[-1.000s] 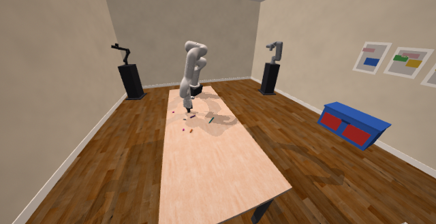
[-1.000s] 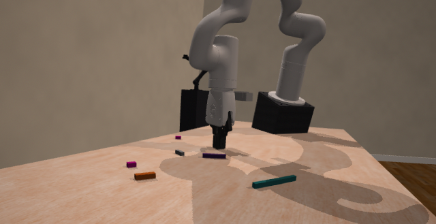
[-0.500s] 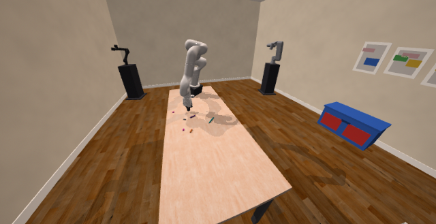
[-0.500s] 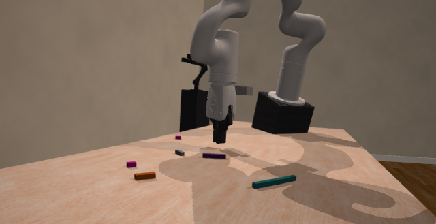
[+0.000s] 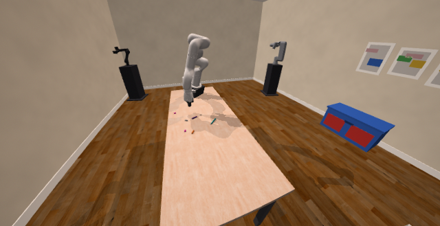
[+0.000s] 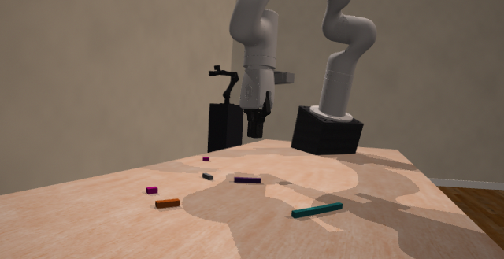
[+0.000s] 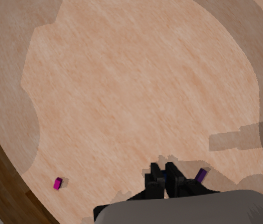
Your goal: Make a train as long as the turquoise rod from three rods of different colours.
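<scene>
The turquoise rod lies flat on the table to the right. A purple rod, a grey rod, an orange rod and two magenta rods lie apart from each other to the left. My gripper hangs well above the table, behind the purple rod. It is shut on a tiny blue rod that is almost hidden between the fingers. In the wrist view the shut fingers are beside the purple rod, with a magenta rod at the left.
The arm's black base stands at the table's far end. The table's left edge is near the far magenta rod. Two black pedestals with small arms stand on the floor, away from the table.
</scene>
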